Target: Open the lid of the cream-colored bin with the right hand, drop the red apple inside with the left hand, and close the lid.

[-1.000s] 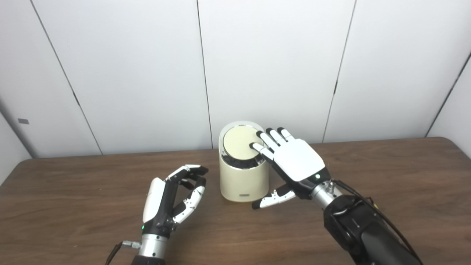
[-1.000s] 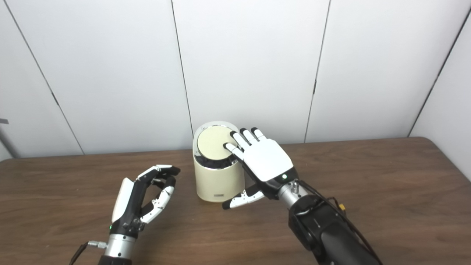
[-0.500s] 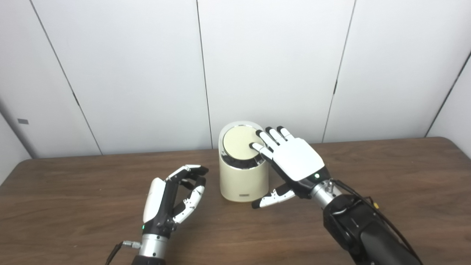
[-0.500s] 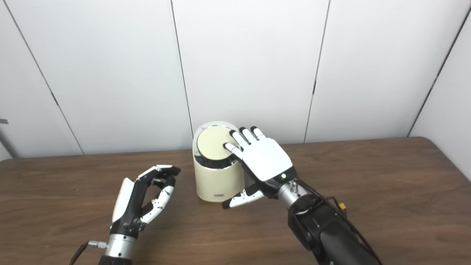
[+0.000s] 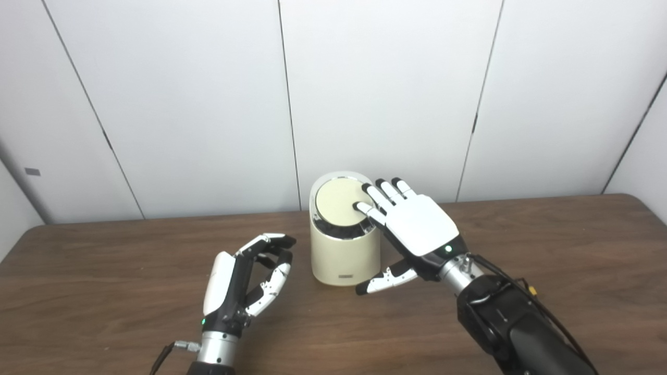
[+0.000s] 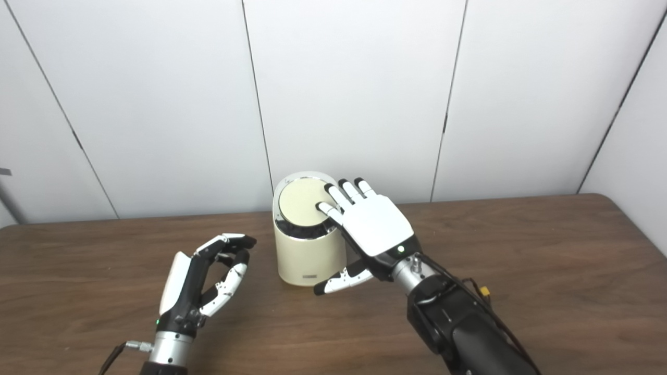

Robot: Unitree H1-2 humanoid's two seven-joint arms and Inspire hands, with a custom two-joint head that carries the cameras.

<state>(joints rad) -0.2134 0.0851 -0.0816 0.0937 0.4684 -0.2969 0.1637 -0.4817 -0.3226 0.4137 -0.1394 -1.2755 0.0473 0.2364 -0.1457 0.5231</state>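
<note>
change: almost none, right robot hand (image 5: pixel 417 221) stays flat and spread, fingertips (image 5: pixel 363 207) on the shut lid (image 5: pixel 337 201) | left robot hand (image 5: pixel 245 276) half curled, holds nothing | bin (image 5: pixel 344 250) on the counter (image 5: pixel 104 291) between them | no apple seen; it looks like closing the lid.

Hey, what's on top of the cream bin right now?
A round lid sits flat in the cream bin, and the right robot hand rests its fingertips on the lid's right edge. The closed lid hides the inside; no apple is visible.
</note>
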